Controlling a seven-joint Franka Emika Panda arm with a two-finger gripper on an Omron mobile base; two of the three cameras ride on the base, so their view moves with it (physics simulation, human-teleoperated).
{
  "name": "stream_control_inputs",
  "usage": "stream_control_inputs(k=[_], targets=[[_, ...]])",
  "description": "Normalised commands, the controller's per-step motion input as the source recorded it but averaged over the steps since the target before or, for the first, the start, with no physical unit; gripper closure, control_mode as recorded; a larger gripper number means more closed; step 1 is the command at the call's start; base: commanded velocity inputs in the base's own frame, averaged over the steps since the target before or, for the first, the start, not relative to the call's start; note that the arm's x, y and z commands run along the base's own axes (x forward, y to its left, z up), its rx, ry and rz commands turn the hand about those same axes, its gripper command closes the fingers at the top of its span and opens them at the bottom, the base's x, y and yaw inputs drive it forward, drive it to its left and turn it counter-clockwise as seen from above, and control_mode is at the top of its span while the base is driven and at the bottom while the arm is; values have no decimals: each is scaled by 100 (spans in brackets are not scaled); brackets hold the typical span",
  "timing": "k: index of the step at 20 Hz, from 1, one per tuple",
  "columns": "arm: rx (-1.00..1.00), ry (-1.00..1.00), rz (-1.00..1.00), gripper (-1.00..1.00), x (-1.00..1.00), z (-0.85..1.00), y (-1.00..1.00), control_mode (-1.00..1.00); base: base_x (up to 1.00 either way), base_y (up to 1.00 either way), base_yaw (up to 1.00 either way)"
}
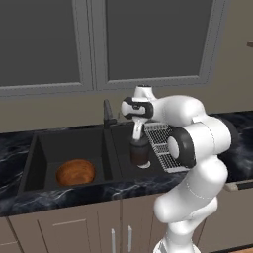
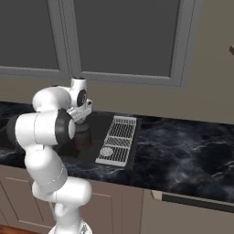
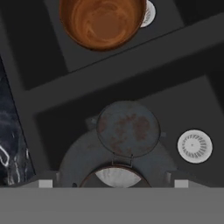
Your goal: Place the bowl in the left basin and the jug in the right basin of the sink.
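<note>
1. Two basins make up the sink (image 1: pixel 29 163), which is matte black and set in a black marble counter (image 2: pixel 183 146), with a dark faucet (image 1: pixel 107 114) behind the divider.
2. The bowl (image 1: pixel 75 172) sits on the floor of the left basin (image 1: pixel 49 148), the wider one, toward its front right part. In the hand view the bowl (image 3: pixel 103 22) is at the top, and it partly covers the silver drain (image 3: pixel 148 13) of that basin.
3. The jug (image 1: pixel 140 153) hangs upright from the gripper, above the floor of the right basin (image 1: pixel 123 143), the narrower one. In the hand view I look down on its round, rust-stained cap (image 3: pixel 127 129), and the white round drain (image 3: pixel 194 146) of the right basin (image 3: pixel 183 105) lies just beside the jug, not touching it.
4. The gripper (image 1: pixel 138 136) hangs directly above the jug, pointing down, with its jaws spread wide. It holds the jug.
5. A metal grid rack (image 2: pixel 117 140) lies at the right side of the sink, next to the marble.
6. Grey cabinet doors (image 1: pixel 148 39) hang on the wall above the sink.
</note>
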Motion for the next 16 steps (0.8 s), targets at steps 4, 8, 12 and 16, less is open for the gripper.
stream_control_inputs(k=[4,8,12,16], targets=[[0,-1,8,100,26,-13,-7,-100,0,0,0],[0,0,10,100,33,-26,0,-100,0,0,0],[0,0,10,100,35,-31,0,-100,0,0,0],[1,3,5,100,37,-33,0,-100,0,0,0]])
